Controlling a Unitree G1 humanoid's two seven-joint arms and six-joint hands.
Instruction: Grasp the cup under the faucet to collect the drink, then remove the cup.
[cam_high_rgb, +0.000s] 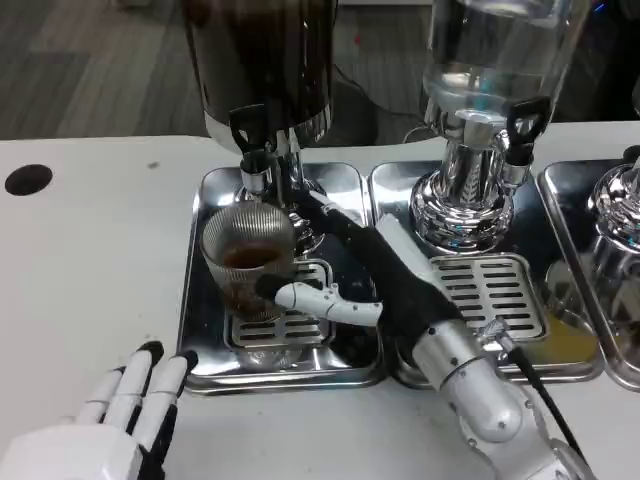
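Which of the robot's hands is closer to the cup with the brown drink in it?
Right. The right hand reaches in beside the cup, fingers at its side. The left hand hovers farther away, at the tray's front edge.

the cup (249, 262) is hemmed in from above by the faucet (252, 165) and from behind by the dispenser's chrome base (296, 205). its right side is taken up by the right hand (365, 270), whose fingers (310, 297) lie against the glass. the cup's left side is left open over the bare strip of tray (200, 330), and the front is open across the grille. the white table (90, 270) to the left is unobstructed, with the left hand (130, 405) hovering near the tray's front corner.
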